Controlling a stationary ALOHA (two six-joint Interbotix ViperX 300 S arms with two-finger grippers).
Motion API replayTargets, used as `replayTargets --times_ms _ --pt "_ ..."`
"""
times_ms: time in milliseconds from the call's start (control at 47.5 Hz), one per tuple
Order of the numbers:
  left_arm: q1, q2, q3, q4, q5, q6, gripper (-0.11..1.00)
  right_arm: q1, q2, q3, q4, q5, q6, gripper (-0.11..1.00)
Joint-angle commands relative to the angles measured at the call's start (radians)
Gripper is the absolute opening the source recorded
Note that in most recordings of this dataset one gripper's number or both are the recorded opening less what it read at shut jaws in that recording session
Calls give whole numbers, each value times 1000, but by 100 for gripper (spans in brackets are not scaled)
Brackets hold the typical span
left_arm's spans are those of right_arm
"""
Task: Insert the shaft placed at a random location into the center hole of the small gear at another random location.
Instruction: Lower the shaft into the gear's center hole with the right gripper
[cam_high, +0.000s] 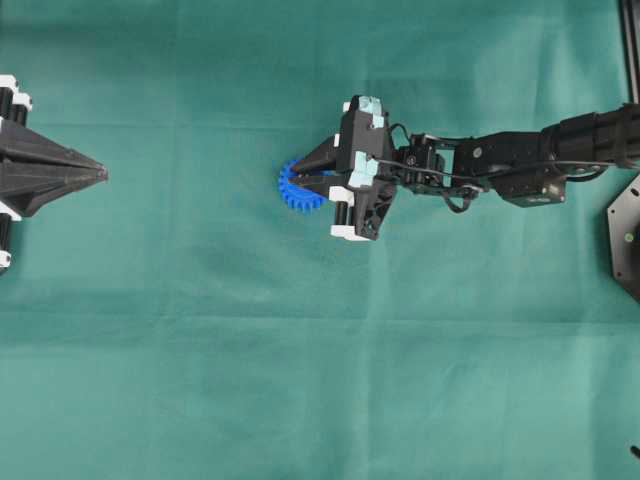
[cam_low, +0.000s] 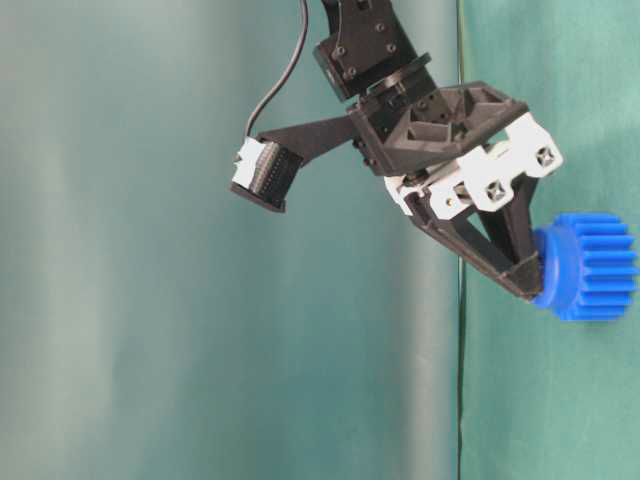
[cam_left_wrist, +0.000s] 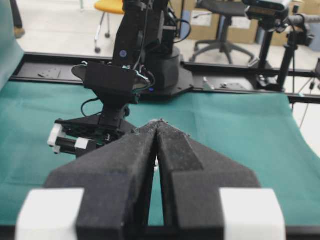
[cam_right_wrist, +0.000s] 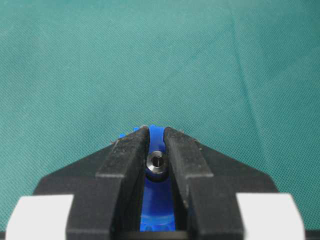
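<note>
Right wrist | right claw (cam_right_wrist: 156, 150) pinches shaft (cam_right_wrist: 156, 162) | above small gear (cam_right_wrist: 156, 200)

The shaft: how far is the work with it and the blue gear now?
Done: the right pincer has the shaft clamped and has brought it over the small gear. In hand: seating it in the gear's hub. Left: releasing it and moving away. The left pincer sits shut, apart.

shaft (cam_right_wrist: 156, 162): silvery, end-on | small gear (cam_high: 297, 190): blue, beneath it
</note>
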Motion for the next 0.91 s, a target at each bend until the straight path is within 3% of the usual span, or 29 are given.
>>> replayTargets --times_ms 0,253,316,421,485,885 --pt "0 5 -9 0 -9 2 -1 -2 -15 -17 2 -12 2 14" --pt "0 5 -9 0 -9 2 -1 -2 -15 -17 3 -12 5 17" --pt "0 3 -9 -2 -9 2 -1 -2 -15 -18 3 -15 5 30" --pt "0 3 -11 -2 -9 2 -1 -2 -15 -20 3 -26 5 61" --pt "0 5 -11 0 -9 2 -1 -2 -17 -23 3 -35 6 73" --pt "0 3 -12 -2 -9 2 -1 -2 -163 -23 0 3 3 72"
